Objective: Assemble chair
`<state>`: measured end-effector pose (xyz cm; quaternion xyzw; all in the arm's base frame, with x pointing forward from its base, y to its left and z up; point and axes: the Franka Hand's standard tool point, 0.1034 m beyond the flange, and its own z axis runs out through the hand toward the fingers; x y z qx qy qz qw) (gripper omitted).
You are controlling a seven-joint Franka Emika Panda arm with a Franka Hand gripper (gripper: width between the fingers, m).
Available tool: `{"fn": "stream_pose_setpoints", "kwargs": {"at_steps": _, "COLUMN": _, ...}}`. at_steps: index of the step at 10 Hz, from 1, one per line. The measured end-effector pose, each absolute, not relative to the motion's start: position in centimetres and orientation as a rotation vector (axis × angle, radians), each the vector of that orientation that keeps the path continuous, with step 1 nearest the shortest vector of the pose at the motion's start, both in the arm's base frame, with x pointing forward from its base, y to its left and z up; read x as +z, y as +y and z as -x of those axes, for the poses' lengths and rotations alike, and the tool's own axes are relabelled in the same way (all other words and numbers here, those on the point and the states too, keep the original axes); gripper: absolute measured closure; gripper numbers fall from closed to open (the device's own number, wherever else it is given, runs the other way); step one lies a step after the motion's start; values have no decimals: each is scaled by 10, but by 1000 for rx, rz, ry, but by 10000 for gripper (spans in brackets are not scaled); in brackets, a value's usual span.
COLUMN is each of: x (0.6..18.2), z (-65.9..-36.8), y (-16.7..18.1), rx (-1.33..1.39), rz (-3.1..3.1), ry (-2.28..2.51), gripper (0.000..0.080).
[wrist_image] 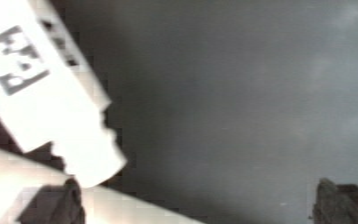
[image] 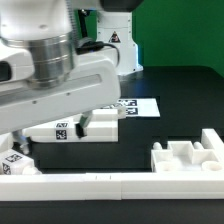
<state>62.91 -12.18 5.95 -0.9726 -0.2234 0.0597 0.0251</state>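
Note:
The chair's white parts lie loose on the black table. A long bar with a tag [image: 60, 128] lies under my arm, and a small block [image: 100, 122] sits beside it. A notched slab [image: 185, 156] rests at the exterior view's right by the front rail. A tagged block [image: 14, 164] is at the left, and another part [image: 118, 55] stands at the back. In the wrist view my gripper [wrist_image: 197, 205] is open over bare table. A tagged white bar [wrist_image: 55, 95] reaches down close to one fingertip [wrist_image: 51, 205]. Nothing is between the fingers.
The marker board [image: 136, 105] lies flat in the middle of the table. A long plain white rail [image: 100, 186] edges the front. My arm's bulky white wrist [image: 50, 70] hides the upper left of the exterior view.

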Motion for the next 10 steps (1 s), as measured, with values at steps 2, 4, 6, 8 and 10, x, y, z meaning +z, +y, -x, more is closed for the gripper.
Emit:
{"fn": "stream_pose_setpoints", "kwargs": {"at_steps": 2, "x": 58, "z": -628, "y": -120, "rx": 187, "rz": 3009, "ry": -681, "gripper": 151}}
{"fn": "stream_pose_setpoints", "kwargs": {"at_steps": 4, "x": 58, "z": -627, "y": -124, "rx": 190, "rz": 3003, "ry": -701, "gripper": 151}}
{"fn": "stream_pose_setpoints", "kwargs": {"at_steps": 6, "x": 55, "z": -622, "y": -147, "rx": 199, "rz": 2994, "ry": -745, "gripper": 151}}
{"fn": "stream_pose_setpoints", "kwargs": {"at_steps": 8, "x": 42, "z": -618, "y": -153, "rx": 205, "rz": 2990, "ry": -758, "gripper": 151}}
{"fn": "stream_pose_setpoints", "kwargs": {"at_steps": 10, "x": 30, "z": -616, "y": -159, "rx": 189, "rz": 2992, "ry": -785, "gripper": 151}}
